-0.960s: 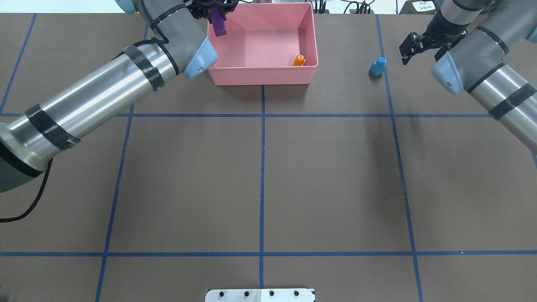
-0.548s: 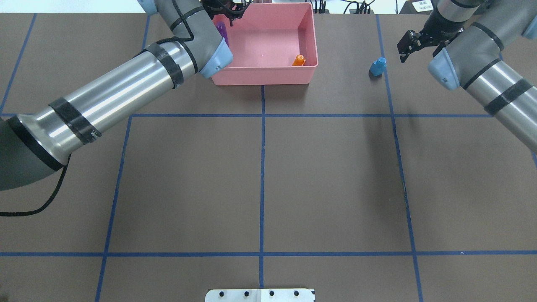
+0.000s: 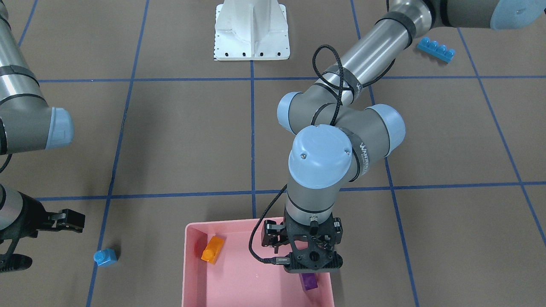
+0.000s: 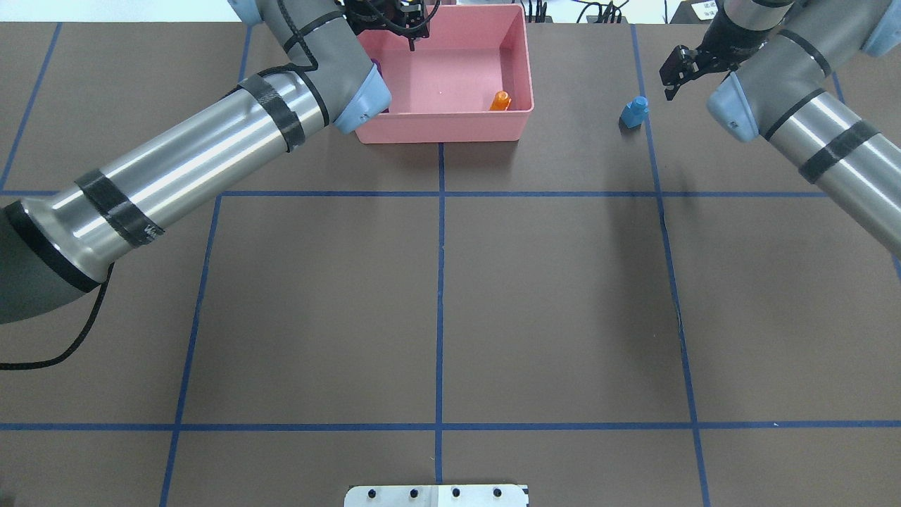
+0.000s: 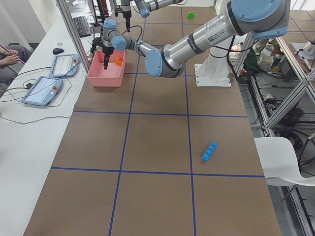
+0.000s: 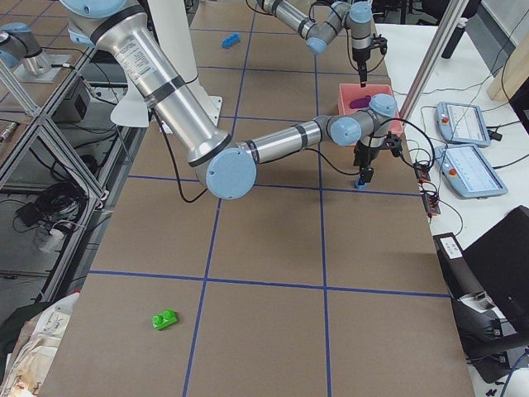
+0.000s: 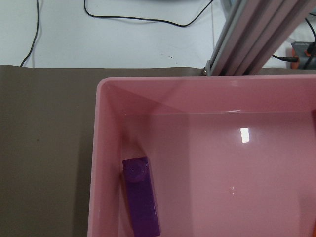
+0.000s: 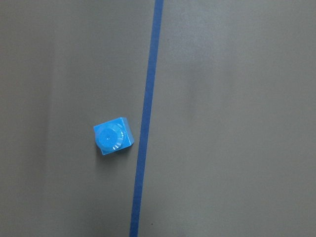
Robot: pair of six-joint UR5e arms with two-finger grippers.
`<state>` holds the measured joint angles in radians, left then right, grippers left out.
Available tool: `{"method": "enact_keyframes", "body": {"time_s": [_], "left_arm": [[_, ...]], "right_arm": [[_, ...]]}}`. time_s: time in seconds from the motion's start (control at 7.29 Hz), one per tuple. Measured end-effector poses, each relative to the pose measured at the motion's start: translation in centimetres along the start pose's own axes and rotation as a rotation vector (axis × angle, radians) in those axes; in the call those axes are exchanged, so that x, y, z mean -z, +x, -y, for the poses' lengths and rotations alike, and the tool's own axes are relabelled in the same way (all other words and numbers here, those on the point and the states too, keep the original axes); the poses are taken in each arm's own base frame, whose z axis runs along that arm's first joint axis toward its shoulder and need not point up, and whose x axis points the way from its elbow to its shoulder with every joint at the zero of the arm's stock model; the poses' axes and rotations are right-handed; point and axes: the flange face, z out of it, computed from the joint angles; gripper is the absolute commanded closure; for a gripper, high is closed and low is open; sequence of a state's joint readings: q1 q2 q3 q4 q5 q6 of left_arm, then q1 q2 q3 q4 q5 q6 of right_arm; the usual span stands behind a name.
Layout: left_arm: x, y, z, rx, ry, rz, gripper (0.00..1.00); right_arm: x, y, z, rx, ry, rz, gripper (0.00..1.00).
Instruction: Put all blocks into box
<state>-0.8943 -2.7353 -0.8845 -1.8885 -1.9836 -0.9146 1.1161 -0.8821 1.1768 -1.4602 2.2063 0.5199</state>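
Overhead exterior shows the pink box point(image 4: 443, 130) at the table's far edge, centred on the centre line. It is shallow, rounded at the corners and glossy inside. The left gripper point(image 4: 405, 21) hangs over its far left corner, jaws apart and empty.

Under it, in the left wrist view, the purple brick point(image 7: 141, 200) lies flat on the box floor against the left wall. It is a dark violet oblong with one round stud showing at its far end. From the front, only its end point(image 3: 309, 282) shows below the gripper body.

The orange brick point(image 3: 212, 249) lies tipped on its side in the corner nearest the robot, on its right side.

The small blue brick point(image 8: 113, 137) stands stud up on the brown table, just beside a blue tape line and well right of the box. The right gripper point(image 4: 677, 72) hovers near it, fingers spread wide and holding nothing.

The long blue brick point(image 5: 209, 151), with four studs in a row, lies far off on the robot's left. The green brick point(image 6: 165, 318) lies far off on its right.
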Motion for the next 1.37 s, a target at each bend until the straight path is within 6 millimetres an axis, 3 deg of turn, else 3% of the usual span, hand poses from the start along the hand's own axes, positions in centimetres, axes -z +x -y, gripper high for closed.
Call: {"method": "enact_keyframes", "body": {"time_s": [0.27, 0.55, 0.69, 0.96, 1.1, 1.23, 1.37], "left_arm": [[1.0, -5.6, -2.0, -0.053, -0.054, -0.085, 0.0], [2.5, -14.1, -6.5, -0.13, -0.088, -0.162, 0.0], [3.3, -16.7, -8.7, -0.15, -0.091, -0.18, 0.0], [3.8, -18.7, -10.6, -0.159, -0.093, -0.189, 0.0], [3.8, -18.9, -10.9, -0.159, -0.094, -0.19, 0.0], [3.8, -18.9, -11.0, -0.158, -0.096, -0.191, 0.0], [3.8, -18.8, -11.1, -0.154, -0.096, -0.192, 0.0]], "right_arm": [[-2.1, -0.4, 2.2, 0.028, 0.029, 0.018, 0.01], [-4.6, -2.6, 3.2, 0.082, 0.054, 0.03, 0.02], [-5.7, -3.4, 3.1, 0.105, 0.063, 0.03, 0.17], [-7.4, -4.3, 2.8, 0.128, 0.07, 0.017, 0.6], [-8.0, -4.5, 2.6, 0.133, 0.068, 0.012, 0.93], [-8.5, -4.5, 2.4, 0.135, 0.064, 0.009, 1.0], [-8.6, -4.5, 2.4, 0.135, 0.062, 0.008, 1.0]]}}
